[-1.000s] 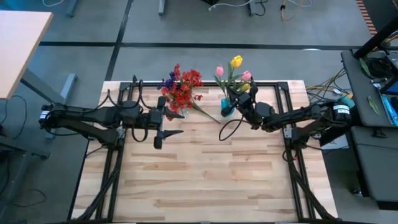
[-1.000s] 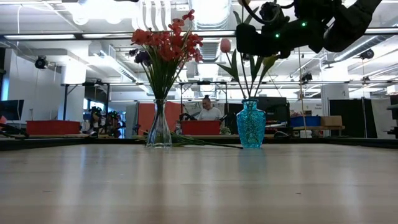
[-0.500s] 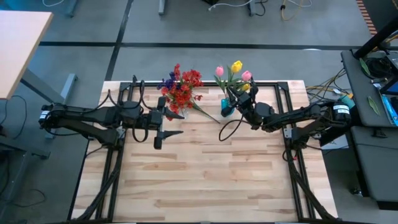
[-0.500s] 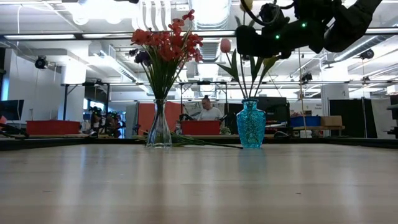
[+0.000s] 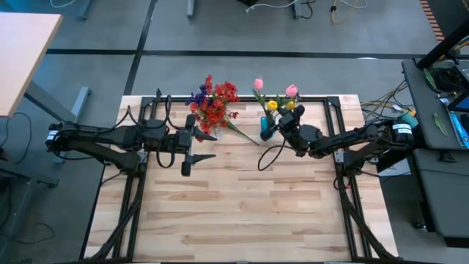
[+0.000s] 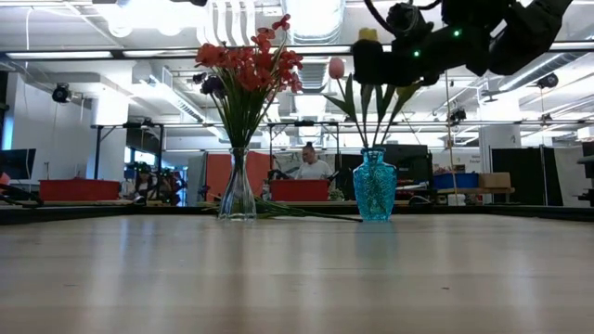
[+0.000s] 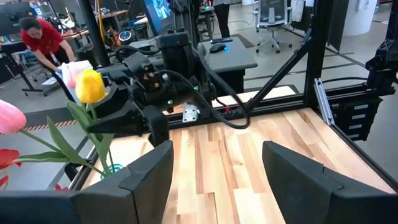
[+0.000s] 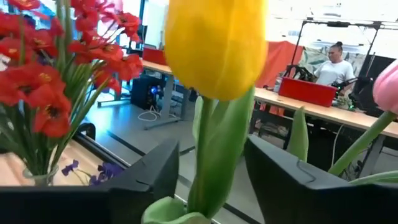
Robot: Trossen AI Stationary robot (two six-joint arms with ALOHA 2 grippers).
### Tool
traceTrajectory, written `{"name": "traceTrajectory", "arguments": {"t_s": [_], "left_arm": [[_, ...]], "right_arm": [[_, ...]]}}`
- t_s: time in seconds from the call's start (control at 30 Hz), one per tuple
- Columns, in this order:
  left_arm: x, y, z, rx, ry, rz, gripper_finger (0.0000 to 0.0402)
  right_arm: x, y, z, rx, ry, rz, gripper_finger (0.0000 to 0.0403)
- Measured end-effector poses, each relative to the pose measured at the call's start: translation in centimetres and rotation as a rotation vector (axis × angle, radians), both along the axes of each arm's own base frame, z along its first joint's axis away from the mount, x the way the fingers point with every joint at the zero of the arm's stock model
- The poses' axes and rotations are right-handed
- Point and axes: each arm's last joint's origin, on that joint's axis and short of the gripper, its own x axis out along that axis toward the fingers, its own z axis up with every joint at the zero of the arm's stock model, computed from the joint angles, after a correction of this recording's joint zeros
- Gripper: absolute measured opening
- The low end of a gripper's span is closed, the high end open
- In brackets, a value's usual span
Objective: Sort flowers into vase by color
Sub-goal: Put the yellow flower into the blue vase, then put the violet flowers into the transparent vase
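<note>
Starting at the left, we find the left gripper (image 5: 196, 146) hanging idle over the pale wooden slatted table (image 5: 242, 213) just in front of the clear glass vase (image 6: 238, 195), its jaws spread and holding nothing. That vase already carries the red cluster flowers (image 5: 218, 101) with a few purple cluster flowers (image 5: 196, 97) tucked among them, so we judge the darker colours sorted. One loose green stem (image 5: 242, 133) lies flat on the table between the two vases (we cannot tell whether it bears a bloom), and it may be what is left. Further right, the turquoise glass vase (image 6: 375, 186) holds the pink tulip buds (image 5: 291, 90), and the right gripper (image 5: 286, 117) sits above it with the yellow tulip bud (image 8: 214, 46) between its jaws, stem dropping toward the vase mouth, so we take this last placing as nearly finished. We can read no brand, label or writing anywhere.
</note>
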Motion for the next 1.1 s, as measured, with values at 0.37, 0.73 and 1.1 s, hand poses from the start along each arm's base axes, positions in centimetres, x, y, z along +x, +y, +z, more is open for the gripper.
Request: {"name": "traceTrajectory", "arguments": {"t_s": [0.37,0.73,1.1], "left_arm": [[0.0,0.0,-0.1,-0.006,0.009,0.002,0.023],[-0.2,0.0,-0.3,-0.005,0.034,0.003,0.0221],[-0.9,0.1,-0.2,-0.017,0.056,0.006,0.0214]], "right_arm": [[0.3,4.0,0.3,0.001,0.07,-0.064,0.0246],[1.8,8.2,1.6,0.07,0.118,0.06,0.0265],[2.8,8.9,5.6,0.073,0.197,0.026,0.0275]]}}
